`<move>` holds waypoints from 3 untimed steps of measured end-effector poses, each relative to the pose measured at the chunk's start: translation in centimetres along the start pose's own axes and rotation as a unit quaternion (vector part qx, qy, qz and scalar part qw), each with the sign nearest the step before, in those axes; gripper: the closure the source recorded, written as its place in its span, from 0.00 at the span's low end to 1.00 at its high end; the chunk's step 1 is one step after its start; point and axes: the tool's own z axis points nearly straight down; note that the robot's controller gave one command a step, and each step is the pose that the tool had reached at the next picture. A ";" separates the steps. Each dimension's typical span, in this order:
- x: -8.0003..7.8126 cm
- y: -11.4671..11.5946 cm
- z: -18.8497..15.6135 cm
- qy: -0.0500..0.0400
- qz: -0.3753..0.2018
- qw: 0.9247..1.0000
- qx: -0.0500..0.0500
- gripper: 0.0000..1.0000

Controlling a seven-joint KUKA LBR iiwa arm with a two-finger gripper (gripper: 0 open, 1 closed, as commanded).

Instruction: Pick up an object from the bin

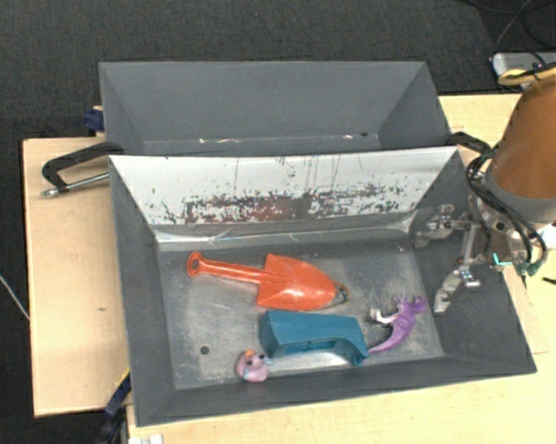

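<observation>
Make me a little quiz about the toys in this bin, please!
1. True or false: the jaws hold the orange shovel.
2. What colour is the small toy lying nearest the jaws?
3. Which thing reaches farthest to the view's left? A) teal block B) orange shovel C) purple toy

Key
1. False: the jaws are empty, by the bin's right wall.
2. Purple.
3. B.

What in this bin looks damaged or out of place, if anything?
The bin's back wall carries a band of reddish-brown scuffs and streaks, which looks like wear or rust. Otherwise nothing stands out: the orange scoop, blue block, purple toy and pink piece lie loose on the floor.
</observation>
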 end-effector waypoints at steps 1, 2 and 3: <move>-0.1 0.1 -0.4 -0.004 -0.001 1.000 0.001 0.00; 0.0 0.3 4.7 -0.007 -0.133 0.991 0.002 0.00; 0.4 0.6 7.7 -0.002 -0.222 0.975 0.000 0.00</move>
